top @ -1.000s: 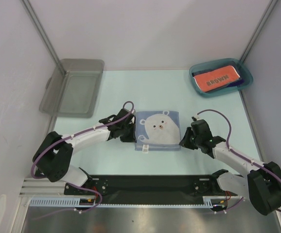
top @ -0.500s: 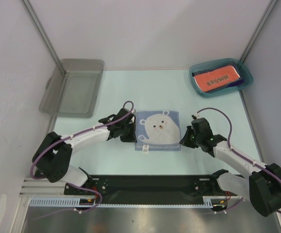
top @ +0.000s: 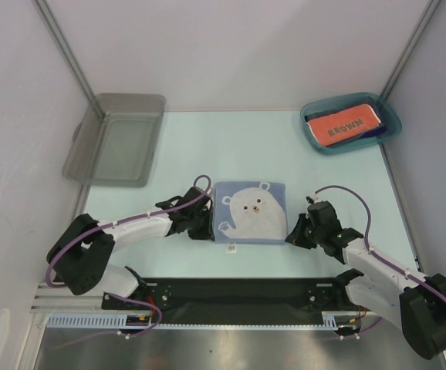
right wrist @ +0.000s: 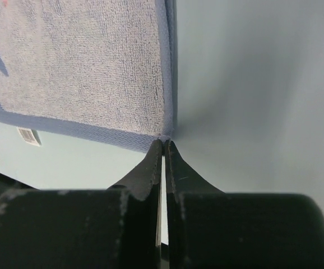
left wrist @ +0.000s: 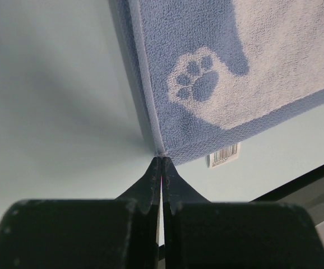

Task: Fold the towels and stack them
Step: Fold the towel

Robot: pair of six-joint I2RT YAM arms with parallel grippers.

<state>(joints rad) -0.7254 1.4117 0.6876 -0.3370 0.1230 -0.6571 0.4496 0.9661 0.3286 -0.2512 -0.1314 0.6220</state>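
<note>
Orange towel (top: 344, 126), lying in the teal bin (top: 313, 141) at the far right: the word "BROWN" in dark capitals, running slantwise. Blue towel (left wrist: 173, 33), near edge: a small white tag (left wrist: 225, 155) bearing a barcode; its digits are too small to read. The same tag shows in the right wrist view, blurred there.

Blue towel (top: 252, 212), white bear print

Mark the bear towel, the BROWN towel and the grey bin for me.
bear towel (top: 252, 210): top view, on the bear's face.
BROWN towel (top: 344, 123): top view, on its lettering.
grey bin (top: 124, 146): top view, bare floor.
</note>
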